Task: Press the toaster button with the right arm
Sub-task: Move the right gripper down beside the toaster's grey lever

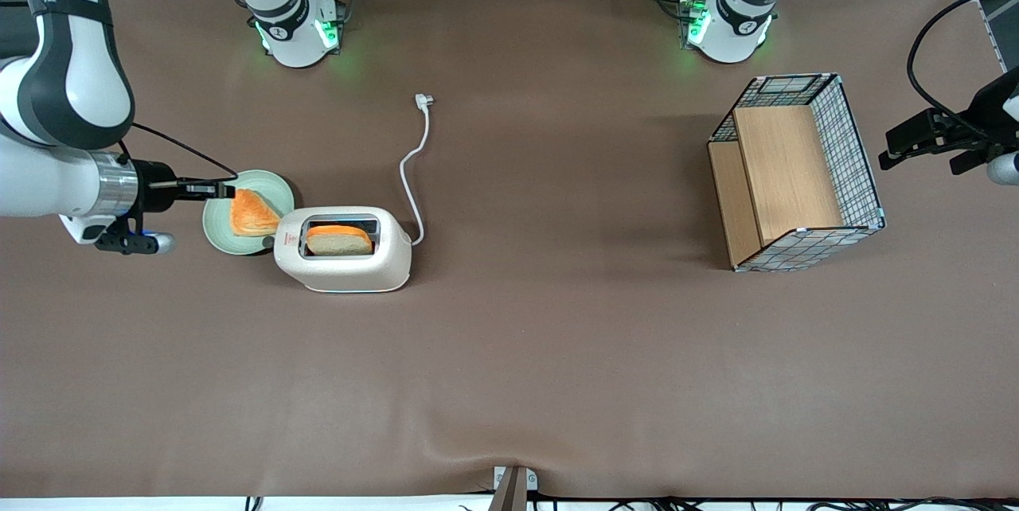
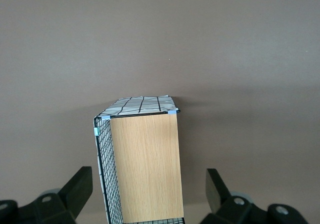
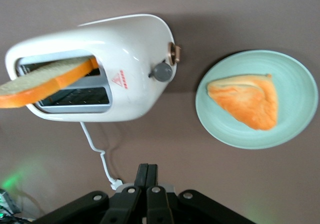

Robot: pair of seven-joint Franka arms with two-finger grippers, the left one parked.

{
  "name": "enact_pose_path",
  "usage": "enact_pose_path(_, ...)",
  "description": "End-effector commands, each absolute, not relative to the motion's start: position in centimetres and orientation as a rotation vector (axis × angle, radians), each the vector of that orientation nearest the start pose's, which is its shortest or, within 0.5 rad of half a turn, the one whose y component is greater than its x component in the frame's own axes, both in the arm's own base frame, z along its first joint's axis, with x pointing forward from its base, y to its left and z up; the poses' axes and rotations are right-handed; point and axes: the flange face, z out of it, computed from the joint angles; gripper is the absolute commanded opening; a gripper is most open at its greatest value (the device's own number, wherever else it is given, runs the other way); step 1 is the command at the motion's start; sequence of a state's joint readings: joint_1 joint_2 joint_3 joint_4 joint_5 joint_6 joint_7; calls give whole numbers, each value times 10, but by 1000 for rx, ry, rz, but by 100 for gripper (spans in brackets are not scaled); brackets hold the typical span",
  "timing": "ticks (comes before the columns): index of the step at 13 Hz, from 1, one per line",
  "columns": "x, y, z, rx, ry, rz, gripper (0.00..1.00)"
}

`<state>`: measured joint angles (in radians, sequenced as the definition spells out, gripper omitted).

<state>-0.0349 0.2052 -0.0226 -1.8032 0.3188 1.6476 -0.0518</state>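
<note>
Toaster (image 1: 344, 249) nr table's working-arm end, bread slice (image 1: 340, 240) in slot | gripper (image 1: 225, 191) clenched, holds nothing, over green plate (image 1: 220, 234) | next: go low to toaster button (image 3: 162, 71), push down straight, don't bump plate toast (image 1: 252, 214).

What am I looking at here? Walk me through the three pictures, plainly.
A white robot arm must press a toaster's button. The front view looks down on a brown table. On it stand the toaster with one bread slice in a slot, a green plate with another slice, and, toward the parked arm's end, a wire basket. The gripper hovers over the plate, its fingers shut, holding nothing. The right wrist view, from that arm, shows the grey button. The left wrist view shows only the basket.
</note>
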Motion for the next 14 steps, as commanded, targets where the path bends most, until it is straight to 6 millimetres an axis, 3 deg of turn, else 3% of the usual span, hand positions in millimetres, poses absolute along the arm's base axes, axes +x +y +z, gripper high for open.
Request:
enact_pose_path(1, 584, -10, 392, -2726, 92, 428, 0)
enact_pose_path(4, 591, -10, 376, -2733, 82, 408, 0)
enact_pose_path(8, 586, -18, 338, -2666, 46, 354, 0)
enact_pose_path(14, 590, -18, 323, -2636, 47, 314, 0)
